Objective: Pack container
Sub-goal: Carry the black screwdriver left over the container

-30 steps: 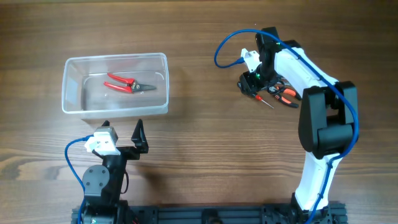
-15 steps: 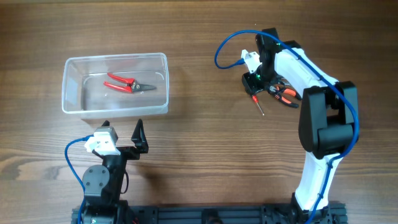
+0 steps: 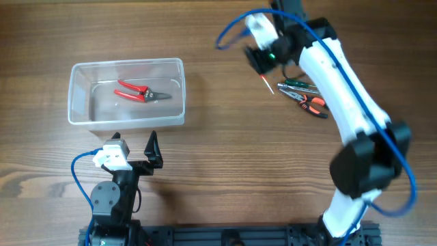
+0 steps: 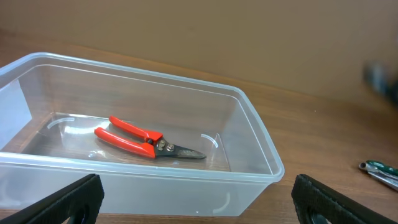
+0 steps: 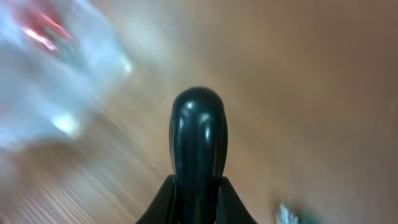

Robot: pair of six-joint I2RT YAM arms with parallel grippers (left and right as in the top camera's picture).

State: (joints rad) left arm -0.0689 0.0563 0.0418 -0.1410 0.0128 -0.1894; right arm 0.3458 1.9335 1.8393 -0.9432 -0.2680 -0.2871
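Observation:
The clear plastic container (image 3: 82,116) sits at the left of the table and holds red-handled pliers (image 3: 140,91); it also shows in the left wrist view (image 4: 255,134) with the pliers (image 4: 146,139) inside. My right gripper (image 3: 263,61) is shut on a screwdriver (image 3: 268,83) and holds it above the table right of the container; its dark handle (image 5: 198,149) fills the blurred right wrist view. My left gripper (image 3: 133,143) is open and empty just in front of the container's near wall.
Orange-handled pliers (image 3: 311,102) and a green-handled tool (image 3: 297,84) lie on the wooden table at the right, below my right arm. The green tool's tip shows at the right edge of the left wrist view (image 4: 379,171).
My right gripper has lifted the screwdriver off the table and moved it up and to the left, away from the other tools. The left arm has not moved.

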